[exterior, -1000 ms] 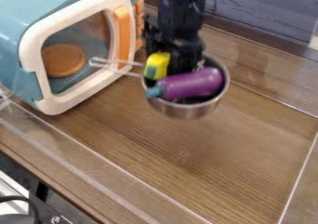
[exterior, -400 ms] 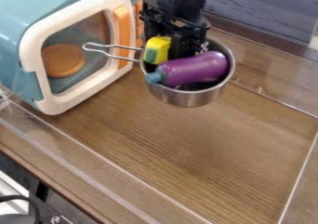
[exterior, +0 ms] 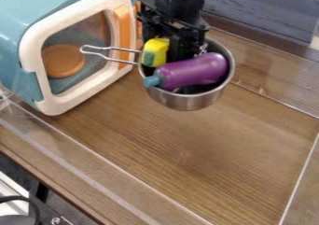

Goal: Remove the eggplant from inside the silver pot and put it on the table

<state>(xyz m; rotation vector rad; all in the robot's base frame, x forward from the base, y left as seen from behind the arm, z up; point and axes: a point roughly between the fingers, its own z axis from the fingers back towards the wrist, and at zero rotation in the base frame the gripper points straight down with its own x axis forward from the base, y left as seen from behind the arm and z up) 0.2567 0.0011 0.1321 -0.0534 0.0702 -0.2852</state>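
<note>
Brown wood-grain table [exterior: 187, 163] spreads clear before you: your gripper [exterior: 173, 49], part-open, pinches the silver pot's far rim, the eggplant lying crosswise in the pot, stem toward the microwave [exterior: 56, 42].

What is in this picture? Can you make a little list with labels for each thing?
Pot: small shiny silver pot with a thin wire handle, apparently lifted off the table
Eggplant: glossy purple toy eggplant lying across the pot's top
Yellow piece: yellow toy food piece beside the eggplant
Gripper: black gripper pointing down, at the pot's far rim
Microwave: teal-and-white toy microwave, left
Table: brown wood-grain table
</note>
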